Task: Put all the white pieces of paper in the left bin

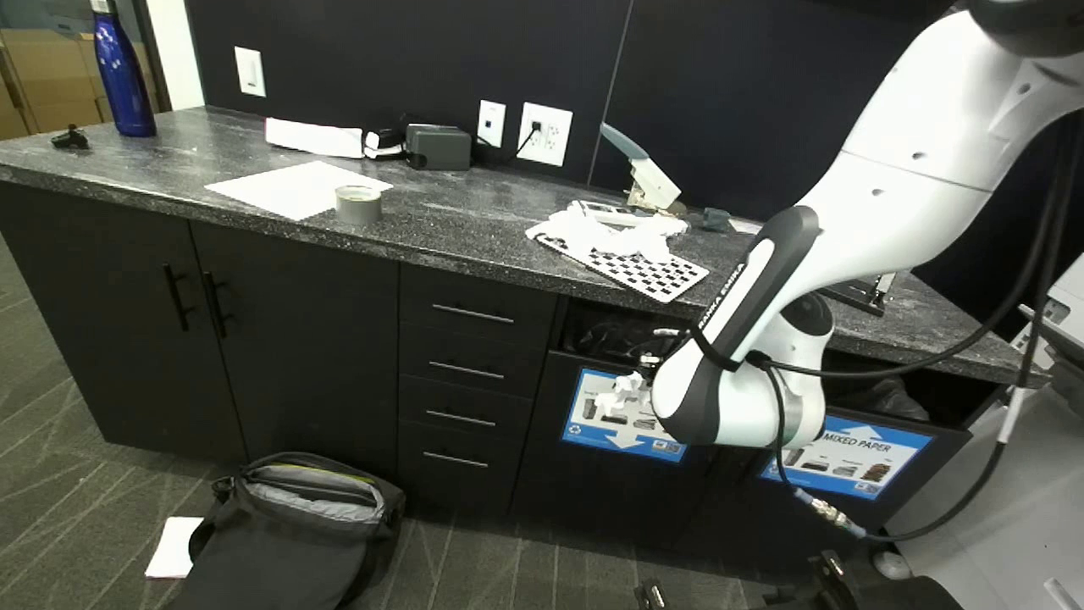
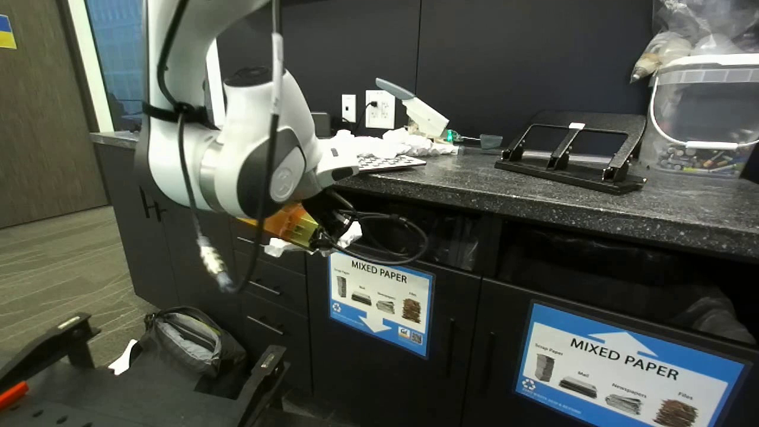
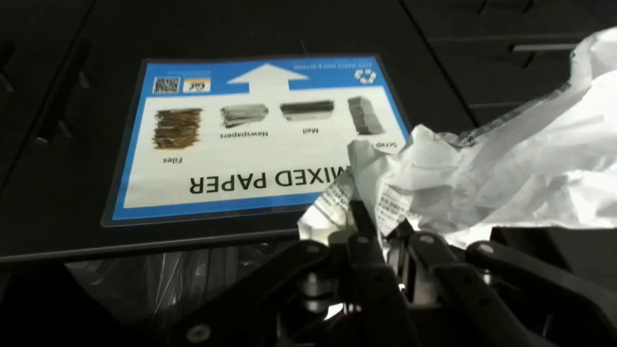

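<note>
Gripper (image 3: 382, 226) pinches white paper pc. (image 3: 482, 178) btwn 2 fingertips (image 3: 361, 219); in wrist view long axis runs approx. sideways, pointing R & slightly up, outside L bin (image 1: 593, 487).

speckled dark counter (image 1: 466, 213), smooth and stone-like; set back from its front edge, matt, crumpled paper (image 1: 605, 238); by its left edge, a glossy blue bottle (image 1: 124, 78). matt black bin (image 2: 364, 373) with shiny label (image 2: 379, 301) and clear, crinkled plastic (image 3: 176, 279) inside. metal-looking handles (image 1: 467, 370); dull cloth bag (image 1: 296, 542).
</note>
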Tool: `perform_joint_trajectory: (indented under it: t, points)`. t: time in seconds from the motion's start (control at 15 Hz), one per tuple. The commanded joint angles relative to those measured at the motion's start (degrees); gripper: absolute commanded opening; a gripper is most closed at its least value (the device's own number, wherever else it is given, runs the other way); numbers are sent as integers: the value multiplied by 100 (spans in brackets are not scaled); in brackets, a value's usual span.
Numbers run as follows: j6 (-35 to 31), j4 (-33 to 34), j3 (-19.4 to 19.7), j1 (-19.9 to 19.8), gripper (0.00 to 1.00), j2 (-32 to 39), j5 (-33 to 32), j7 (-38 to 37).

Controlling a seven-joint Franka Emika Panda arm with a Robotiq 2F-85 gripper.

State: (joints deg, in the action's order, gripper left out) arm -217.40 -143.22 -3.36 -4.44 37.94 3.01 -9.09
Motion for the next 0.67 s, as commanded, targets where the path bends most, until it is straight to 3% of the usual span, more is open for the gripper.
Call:
perform_joint_trajectory:
  t: [0.0, 0.6]
  points:
    - [-796, 1070, 14, -132, 12, 929, 91, -275]
    - [-2242, 3082, 108, -110, 11, 2405, 716, -354]
